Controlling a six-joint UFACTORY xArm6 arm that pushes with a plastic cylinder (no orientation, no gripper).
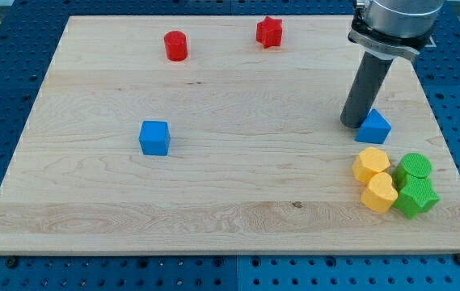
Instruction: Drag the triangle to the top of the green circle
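Note:
The blue triangle (373,127) lies on the wooden board (213,202) at the view's right. The green circle (415,167) sits below it and a little to the right, with a small gap between them. My tip (352,124) rests on the board right against the triangle's left side. The rod rises from there toward the view's top right.
A yellow hexagon (371,163) and a yellow heart (380,192) sit left of the green circle. A green star (417,196) lies just below it. A blue cube (154,137) is at the left middle. A red cylinder (176,45) and a red star (269,31) are near the top.

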